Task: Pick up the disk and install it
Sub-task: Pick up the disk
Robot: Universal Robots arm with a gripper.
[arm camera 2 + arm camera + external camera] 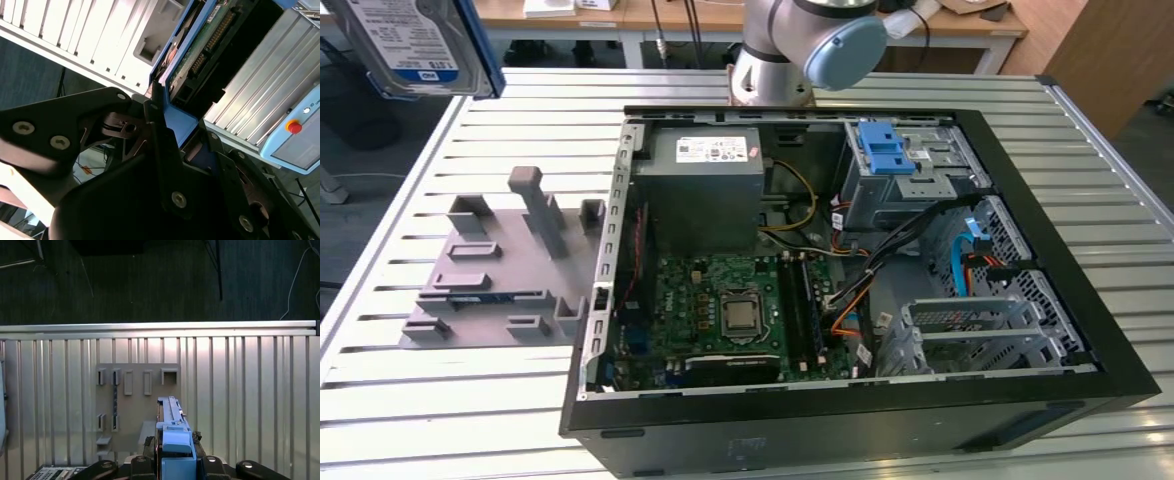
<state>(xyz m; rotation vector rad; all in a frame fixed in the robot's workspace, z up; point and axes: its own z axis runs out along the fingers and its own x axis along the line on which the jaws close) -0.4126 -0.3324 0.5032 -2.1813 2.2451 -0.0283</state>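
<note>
One disk [420,45], up in the air, well clear of the computer case [854,420] and off its side toward the exterior view's left. White-and-blue label faces out, and I can't make out its print. The gripper [181,119] is clamped tight on the blue rail [187,131], fingers [156,107] pressing either side, green circuit board showing. Inside the case, the grey power supply [707,200] wears a white sticker [714,150]. Beside the case, a grey fixture plate [494,270] lies on the slatted table [454,420].
</note>
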